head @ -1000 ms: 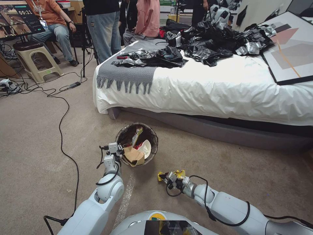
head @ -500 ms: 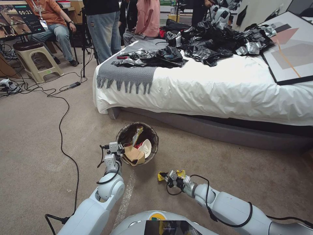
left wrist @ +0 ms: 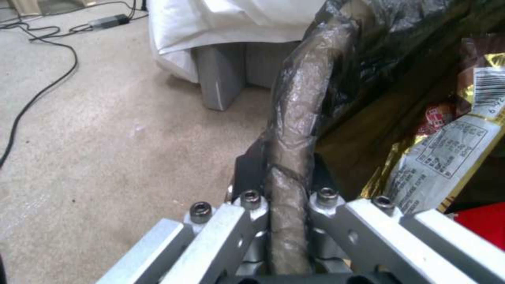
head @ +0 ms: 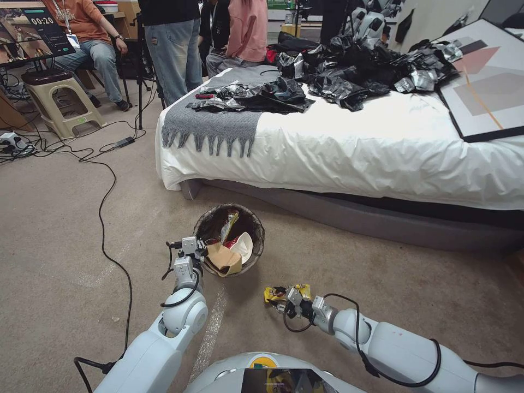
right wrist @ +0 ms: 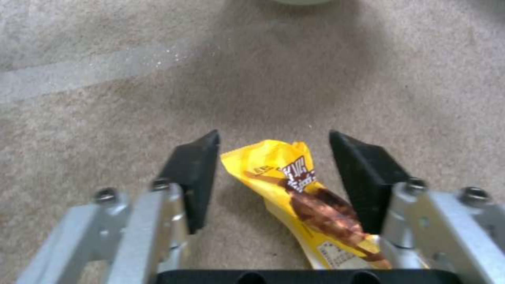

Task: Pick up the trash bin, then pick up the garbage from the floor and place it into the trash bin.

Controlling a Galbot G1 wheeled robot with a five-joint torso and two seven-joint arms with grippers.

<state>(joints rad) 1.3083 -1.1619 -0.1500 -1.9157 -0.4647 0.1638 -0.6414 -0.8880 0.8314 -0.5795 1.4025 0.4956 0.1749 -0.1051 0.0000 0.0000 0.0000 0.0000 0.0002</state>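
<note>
Beige carpet (head: 65, 229) runs from a tangle of black cable (head: 101, 218) on the left to a white-sheeted bed (head: 382, 147) across the back.

Left of centre, the left tool (head: 197, 252) sits at the near-left rim of the trash bin (head: 229, 213), which it holds up off the floor just in front of the bed. The left wrist view shows its pads clenched on the bag-wrapped rim (left wrist: 294, 130), one pad outside and one inside. Inside the bin lie a folded brown paper bag (head: 224, 261), a white cup (head: 244, 248) and an upright wrapper (head: 228, 226).

To the right and nearer the robot, the right tool (head: 281, 301) is low over the carpet at a yellow snack wrapper (head: 286, 292), the garbage piece at hand. In the right wrist view the tool (right wrist: 274, 173) is released, its two black pads spread with the wrapper (right wrist: 300, 193) lying between them on the floor. The wrapper's long axis runs roughly along the tool's reach, its near end under the tool body and skewed toward one pad, so the pads would close across its narrow width.

By my judgement the right arm is the one placed for this pickup, and the bin is to its left and a little farther out, near but apart from the wrapper.
</note>
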